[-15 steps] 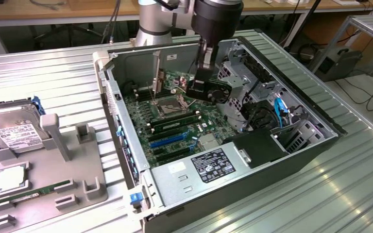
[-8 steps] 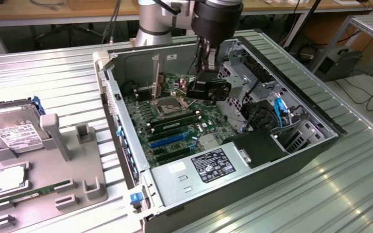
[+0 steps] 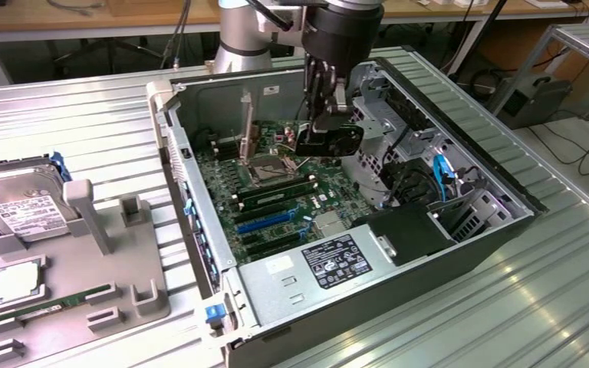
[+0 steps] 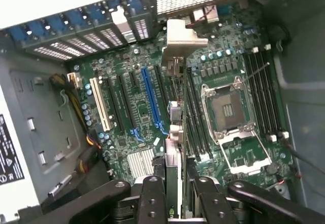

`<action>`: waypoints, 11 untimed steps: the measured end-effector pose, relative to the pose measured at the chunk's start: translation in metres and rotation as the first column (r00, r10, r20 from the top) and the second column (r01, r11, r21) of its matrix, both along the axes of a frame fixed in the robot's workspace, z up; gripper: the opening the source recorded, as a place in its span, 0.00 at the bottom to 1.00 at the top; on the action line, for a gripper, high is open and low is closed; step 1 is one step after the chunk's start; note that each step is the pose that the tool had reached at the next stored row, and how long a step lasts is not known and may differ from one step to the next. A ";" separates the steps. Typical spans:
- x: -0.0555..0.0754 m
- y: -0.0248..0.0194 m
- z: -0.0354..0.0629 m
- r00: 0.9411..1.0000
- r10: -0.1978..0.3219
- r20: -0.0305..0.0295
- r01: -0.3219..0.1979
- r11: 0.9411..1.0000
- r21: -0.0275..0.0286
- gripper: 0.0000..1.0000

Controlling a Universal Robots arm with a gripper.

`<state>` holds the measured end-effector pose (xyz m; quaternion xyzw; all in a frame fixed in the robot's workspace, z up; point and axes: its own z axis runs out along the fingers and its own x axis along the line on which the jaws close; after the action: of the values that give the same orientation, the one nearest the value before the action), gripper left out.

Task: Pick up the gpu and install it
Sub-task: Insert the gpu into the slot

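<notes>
A pale desk (image 3: pixel 540 307) of ribbed metal planks carries everything. An open computer case (image 3: pixel 478 253) lies on its side across the middle, reaching toward the exterior view's right, its inside facing up. Just beside it, at the exterior view's left, a grey plastic parts tray (image 3: pixel 80 314) sits flat on the desk. A silver hard drive (image 3: pixel 18 207) with a white label rests on the tray's far end, a slim green memory stick (image 3: pixel 54 304) lies along its near part, and a small square chip (image 3: pixel 18 281) sits between them.
</notes>
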<state>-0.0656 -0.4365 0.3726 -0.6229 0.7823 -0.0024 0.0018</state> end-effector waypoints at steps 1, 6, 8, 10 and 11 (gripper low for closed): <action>0.000 0.0000 -0.0001 1.000 0.018 0.000 -0.018 1.000 0.000 0.26; 0.000 0.0000 -0.0014 0.992 0.127 0.000 -0.127 0.992 0.000 0.26; 0.000 0.0000 -0.0020 0.988 0.157 0.002 -0.157 0.988 0.000 0.26; 0.000 -0.0018 -0.0052 0.978 0.209 0.004 -0.209 0.978 0.000 0.26; -0.001 -0.0052 -0.0065 0.977 0.215 0.005 -0.215 0.977 0.001 0.26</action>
<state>-0.0669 -0.4417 0.3660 -0.7038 0.7103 -0.0031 0.0044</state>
